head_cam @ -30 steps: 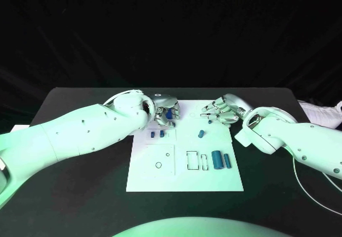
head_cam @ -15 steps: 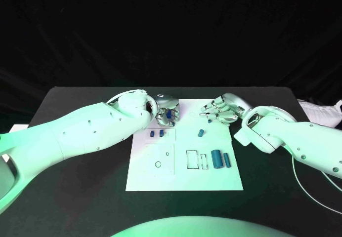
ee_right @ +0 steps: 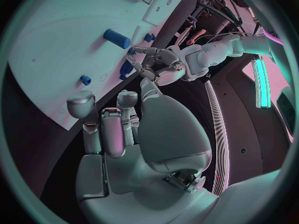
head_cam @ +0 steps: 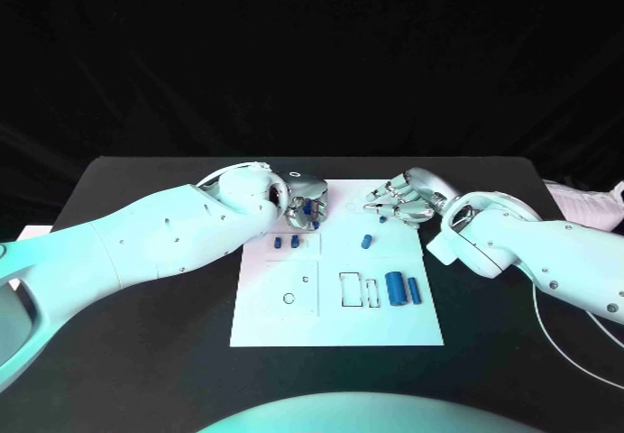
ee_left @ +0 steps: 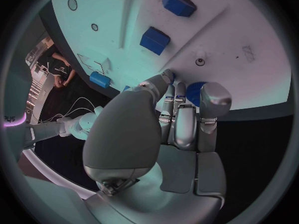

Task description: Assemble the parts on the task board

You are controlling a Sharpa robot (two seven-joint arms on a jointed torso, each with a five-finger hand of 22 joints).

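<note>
Blue part (head_cam: 307,208) sits pinched in our left hand (head_cam: 305,200) fingers over the task board's (head_cam: 390,325) far edge; our empty right hand (head_cam: 406,200), fingers apart, hovers beside it.

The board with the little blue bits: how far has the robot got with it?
Early days, it seems. Nothing looks clearly assembled: blue parts lie loose on the board beside empty outlines. In hand: the left hand grips a blue piece at the far edge. The right hand hovers with nothing in it. Most of the job is left.
</note>
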